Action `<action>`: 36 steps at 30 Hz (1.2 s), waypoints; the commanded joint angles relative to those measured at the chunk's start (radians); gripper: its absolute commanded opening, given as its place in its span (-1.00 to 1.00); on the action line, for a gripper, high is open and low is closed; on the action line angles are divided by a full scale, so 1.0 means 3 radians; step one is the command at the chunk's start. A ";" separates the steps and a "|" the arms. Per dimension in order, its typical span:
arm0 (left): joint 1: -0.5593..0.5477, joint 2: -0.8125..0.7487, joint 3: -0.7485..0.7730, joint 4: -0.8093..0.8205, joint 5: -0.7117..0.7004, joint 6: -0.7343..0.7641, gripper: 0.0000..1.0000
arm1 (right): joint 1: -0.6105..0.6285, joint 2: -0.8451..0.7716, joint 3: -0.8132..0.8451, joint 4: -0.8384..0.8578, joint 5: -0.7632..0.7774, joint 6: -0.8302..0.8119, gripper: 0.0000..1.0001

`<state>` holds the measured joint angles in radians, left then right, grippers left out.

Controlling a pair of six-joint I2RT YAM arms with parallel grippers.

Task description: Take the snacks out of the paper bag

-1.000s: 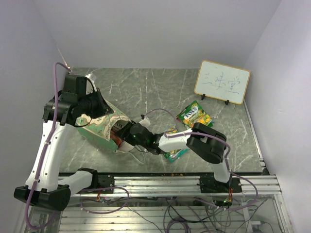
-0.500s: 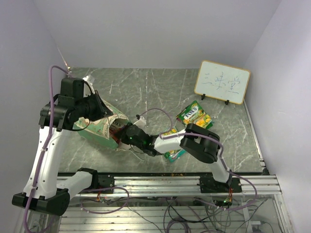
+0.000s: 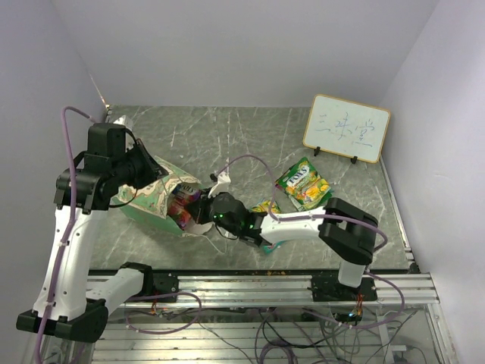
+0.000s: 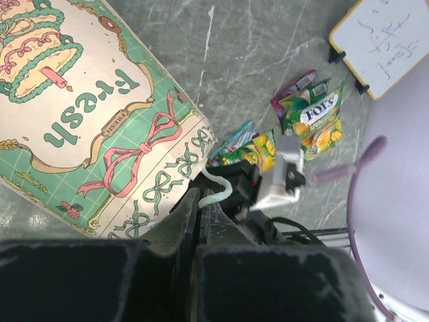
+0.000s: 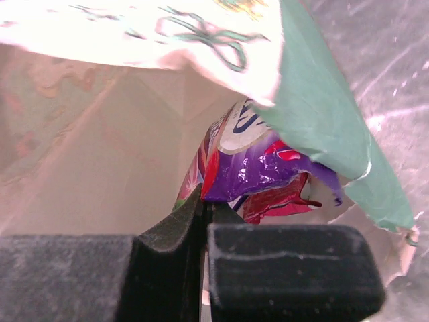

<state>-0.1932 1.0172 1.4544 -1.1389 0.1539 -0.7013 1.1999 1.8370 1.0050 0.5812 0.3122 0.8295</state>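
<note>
The mint-green paper bag [image 3: 151,203] lies on its side at the left, mouth facing right. My left gripper [image 3: 157,171] [image 4: 201,196] is shut on its pale string handle [image 4: 218,191], holding the top edge up. My right gripper [image 3: 198,209] [image 5: 205,200] is in the bag's mouth, shut on the corner of a purple snack packet [image 5: 268,164]. A red packet [image 5: 281,201] lies just behind it. The bag's cream inside [image 5: 100,141] fills the right wrist view. Outside the bag, a green-yellow packet [image 3: 305,182] [image 4: 314,124] and another packet [image 3: 265,206] [image 4: 249,144] lie on the table.
A white framed whiteboard [image 3: 347,127] [image 4: 383,39] stands at the back right. The right arm's forearm [image 3: 292,222] stretches low across the table over the nearer packet. A purple cable [image 3: 250,163] loops above it. A metal rail [image 3: 250,287] runs along the near edge.
My right gripper has shut on the purple packet in the bag's mouth. The right arm's elbow has swung right. The left arm has shifted slightly left with the handle in its grip.
</note>
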 commanded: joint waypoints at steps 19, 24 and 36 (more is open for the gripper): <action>0.0039 0.0386 0.0365 0.0155 -0.0543 -0.0052 -0.86 | -0.0026 -0.2122 0.0330 -0.2817 -0.0702 -0.2001 -1.00; 0.0102 0.0404 0.0333 0.0145 -0.0520 0.0061 -0.86 | -0.0464 -0.2325 0.0784 -0.3865 -0.1134 -0.1863 -1.00; 0.0220 0.0535 0.0331 0.0223 -0.0351 0.0116 -0.86 | -0.1996 -0.2218 0.0135 -0.3483 -0.3459 -0.1548 -1.00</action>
<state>-0.1379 1.1831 1.5562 -1.1194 0.0185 -0.6865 0.6907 1.1252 1.0912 -0.5304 -0.4225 0.3401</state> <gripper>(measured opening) 0.081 0.006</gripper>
